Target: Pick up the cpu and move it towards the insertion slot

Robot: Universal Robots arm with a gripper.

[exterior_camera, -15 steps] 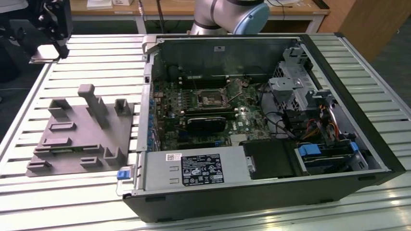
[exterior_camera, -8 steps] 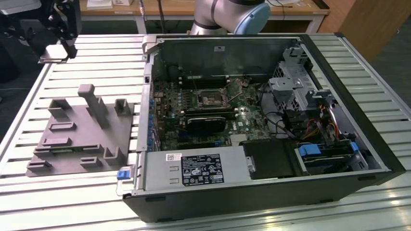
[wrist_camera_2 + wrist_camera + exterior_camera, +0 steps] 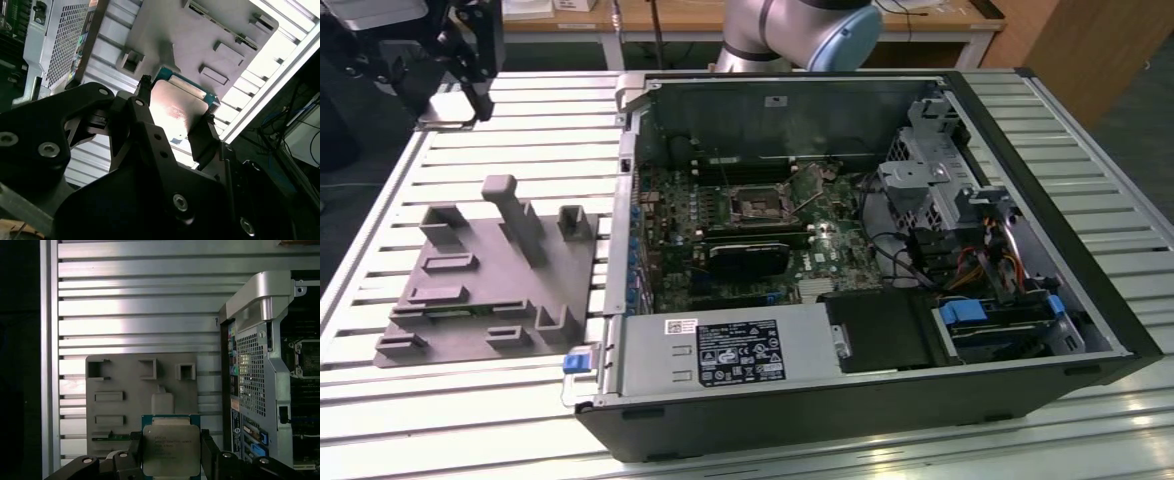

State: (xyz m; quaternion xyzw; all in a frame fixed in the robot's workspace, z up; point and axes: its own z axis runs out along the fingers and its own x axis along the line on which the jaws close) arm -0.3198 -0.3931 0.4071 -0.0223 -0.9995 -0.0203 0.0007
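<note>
- claw (image 3: 171,450) closed on cpu (image 3: 171,449), pinched between its two fingers (image 3: 202,137), held above grey fixture (image 3: 142,395) on slatted bench (image 3: 140,305).
- insertion slot (image 3: 758,206) inside open computer case (image 3: 1067,260), well apart from cpu.

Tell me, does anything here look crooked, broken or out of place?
Nothing stands out. The small square silver-topped chip sits level between the black end effector fingers, above the grey plastic fixture. The open black computer case lies flat on the slatted metal table, its shiny-framed square socket uncovered.
</note>
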